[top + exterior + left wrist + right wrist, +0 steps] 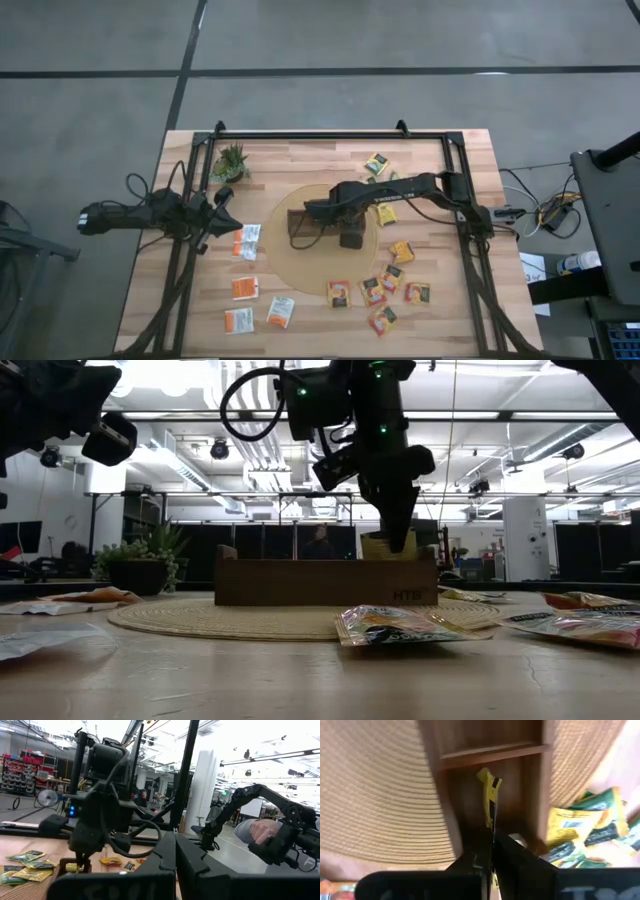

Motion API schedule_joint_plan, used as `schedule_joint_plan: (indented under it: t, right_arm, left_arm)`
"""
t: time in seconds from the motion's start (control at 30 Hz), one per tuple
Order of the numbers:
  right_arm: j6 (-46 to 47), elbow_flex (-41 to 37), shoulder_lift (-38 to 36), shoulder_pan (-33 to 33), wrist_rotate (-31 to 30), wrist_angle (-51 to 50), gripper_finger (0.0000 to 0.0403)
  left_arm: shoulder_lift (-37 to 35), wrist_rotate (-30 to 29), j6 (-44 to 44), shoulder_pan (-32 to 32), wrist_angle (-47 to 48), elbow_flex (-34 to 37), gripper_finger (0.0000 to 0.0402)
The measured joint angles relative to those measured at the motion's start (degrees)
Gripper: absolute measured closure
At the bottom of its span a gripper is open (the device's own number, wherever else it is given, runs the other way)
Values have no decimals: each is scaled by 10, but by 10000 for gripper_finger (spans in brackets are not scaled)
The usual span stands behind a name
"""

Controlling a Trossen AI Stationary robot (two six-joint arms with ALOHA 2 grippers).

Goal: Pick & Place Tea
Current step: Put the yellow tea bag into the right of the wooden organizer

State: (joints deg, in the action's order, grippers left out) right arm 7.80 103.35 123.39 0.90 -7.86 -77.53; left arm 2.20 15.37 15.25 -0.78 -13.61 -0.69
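The right hand (pixel 491 851) pinches a yellow tea bag (pixel 489 800) edge-on between its closed dark fingers (pixel 472 860), holding it over a compartment of the wooden tray (pixel 492 751). The tray sits on a round woven mat (pixel 380 795). More yellow-green tea bags (pixel 585 832) lie beside the tray.

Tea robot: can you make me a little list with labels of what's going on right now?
Right claw: shut on a yellow tea bag, over the tray
Left claw: shut, holds nothing, at the table's left side
Tray: on a round mat
Loose tea bags: scattered on the table
Plant: back left corner
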Motion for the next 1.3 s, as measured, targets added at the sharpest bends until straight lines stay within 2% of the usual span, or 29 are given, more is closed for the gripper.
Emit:
schedule_joint_plan:
  t: [0.2,0.87,1.3]
  right_arm:
    - [-52,-29,0,6,34,4,394]
    - [-100,-33,-41,8,36,13,392]
    - [-124,-33,-47,15,40,-10,307]
  left_arm:
    - [0,0,0,0,0,0,402]
    - [0,0,0,0,0,0,402]
    - [0,0,0,0,0,0,402]
